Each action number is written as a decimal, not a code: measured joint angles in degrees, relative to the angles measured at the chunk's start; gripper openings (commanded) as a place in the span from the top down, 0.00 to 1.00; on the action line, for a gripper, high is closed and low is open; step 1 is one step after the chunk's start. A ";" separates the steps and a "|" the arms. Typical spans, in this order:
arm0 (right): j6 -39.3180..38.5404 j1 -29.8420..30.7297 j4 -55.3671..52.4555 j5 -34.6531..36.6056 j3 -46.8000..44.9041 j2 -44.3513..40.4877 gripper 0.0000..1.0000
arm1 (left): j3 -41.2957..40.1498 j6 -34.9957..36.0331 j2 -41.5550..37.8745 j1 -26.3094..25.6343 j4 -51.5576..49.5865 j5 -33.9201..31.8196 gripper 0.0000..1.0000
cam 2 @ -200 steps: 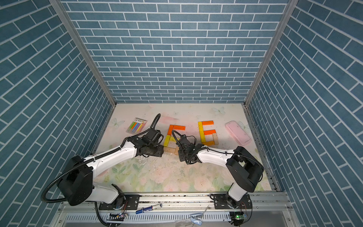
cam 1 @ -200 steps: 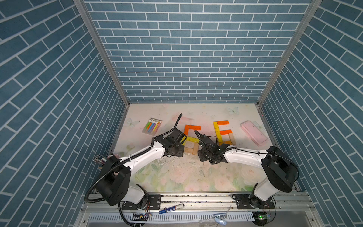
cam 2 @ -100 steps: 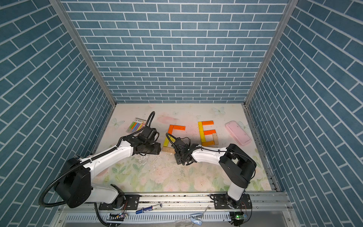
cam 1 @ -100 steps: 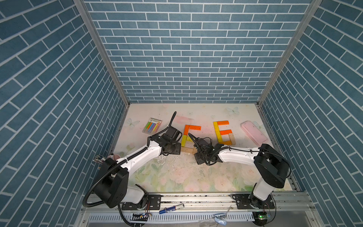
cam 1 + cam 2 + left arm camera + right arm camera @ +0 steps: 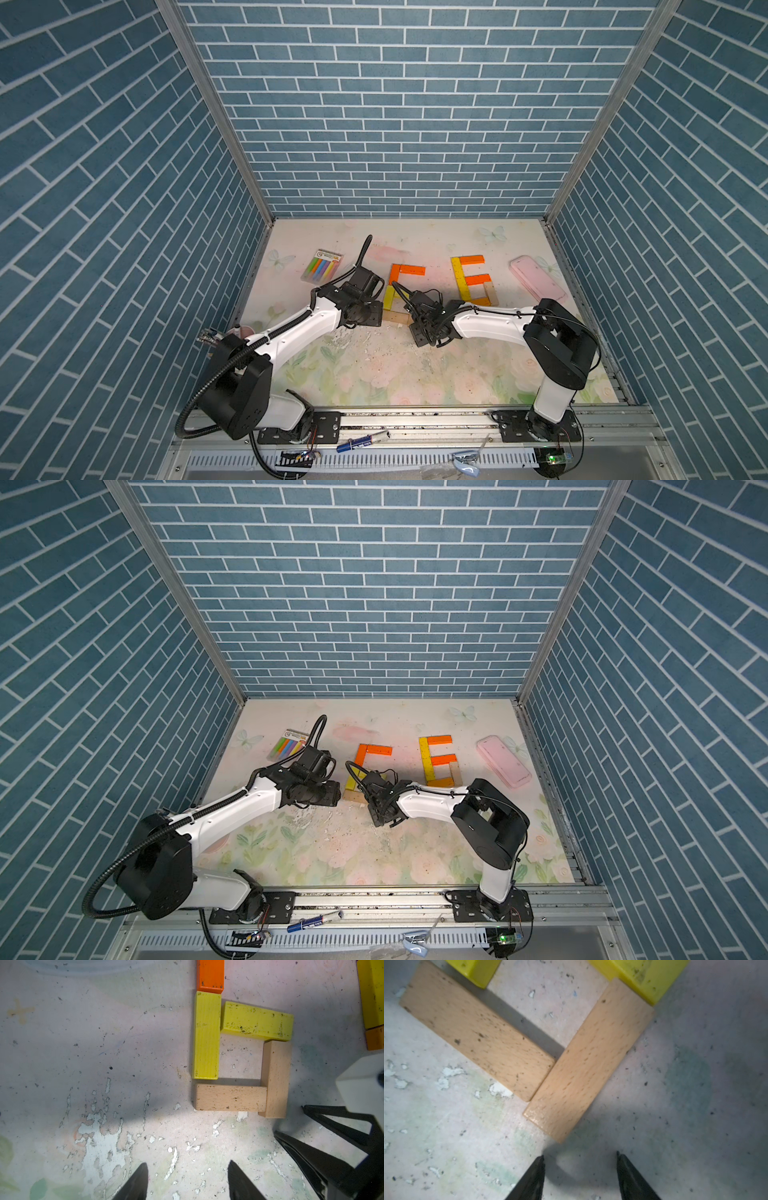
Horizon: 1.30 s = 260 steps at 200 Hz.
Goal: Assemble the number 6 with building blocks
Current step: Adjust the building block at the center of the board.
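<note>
A floral table (image 5: 374, 374) sits inside blue brick walls. Between its centre and far edge, building blocks (image 5: 206, 1036) lie flat in a six-like figure. The left gripper (image 5: 187, 1165) and right gripper (image 5: 580, 1156) hover just beside it, both spread and empty.

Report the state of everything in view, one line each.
Left gripper: open, empty.
Right gripper: open, empty.
Near six: flat, loop closed, ungripped.
Far six: flat, loop closed.
Stick pack: lying flat.
Pink case: lying flat, shut.
</note>
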 measured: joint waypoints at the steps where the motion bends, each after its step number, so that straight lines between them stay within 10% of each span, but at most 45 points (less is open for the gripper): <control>1: -0.02 0.00 -0.02 0.00 0.04 0.00 0.44 | 0.00 0.00 0.00 0.00 0.00 0.02 0.38; 260: -3.37 -0.76 -0.83 1.97 4.15 3.26 0.59 | -0.87 0.44 -0.33 2.12 0.02 0.85 0.38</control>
